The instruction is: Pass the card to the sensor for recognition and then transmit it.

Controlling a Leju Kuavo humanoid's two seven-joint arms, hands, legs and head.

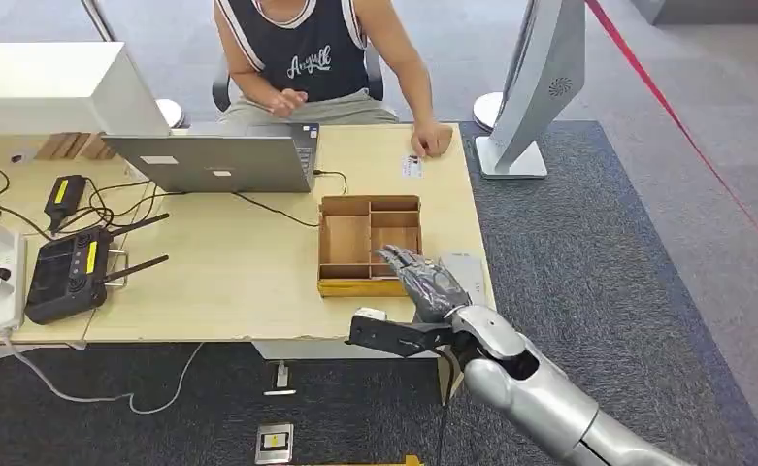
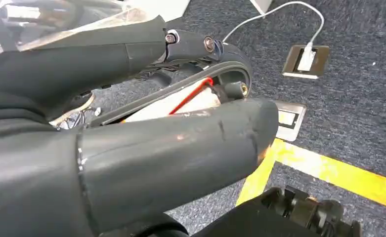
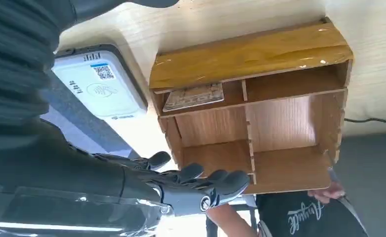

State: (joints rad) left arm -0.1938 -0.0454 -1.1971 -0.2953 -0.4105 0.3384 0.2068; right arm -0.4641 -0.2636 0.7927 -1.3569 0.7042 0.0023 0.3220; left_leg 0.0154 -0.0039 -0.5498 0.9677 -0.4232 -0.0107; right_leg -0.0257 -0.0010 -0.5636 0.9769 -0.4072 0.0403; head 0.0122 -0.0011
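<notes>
A wooden divided box (image 1: 322, 243) stands near the table's front right corner. A patterned card (image 3: 193, 97) lies flat in its narrow compartment by the front wall, on the side of the white card sensor (image 3: 100, 87). The sensor (image 1: 468, 266) lies on the table just right of the box. My right hand (image 1: 421, 282) hovers over the box's front right corner with fingers (image 3: 203, 181) spread and nothing in them, partly hiding the sensor. My left hand (image 2: 131, 113) hangs low over the carpet, thumb and fingers apart, holding nothing.
A person sits across the table, one hand (image 1: 431, 139) resting beside a small white card (image 1: 412, 166). A laptop (image 1: 214, 160), a black remote controller and a power strip (image 1: 1, 282) with cables lie to the left. A grey stand (image 1: 535, 92) rises at the right.
</notes>
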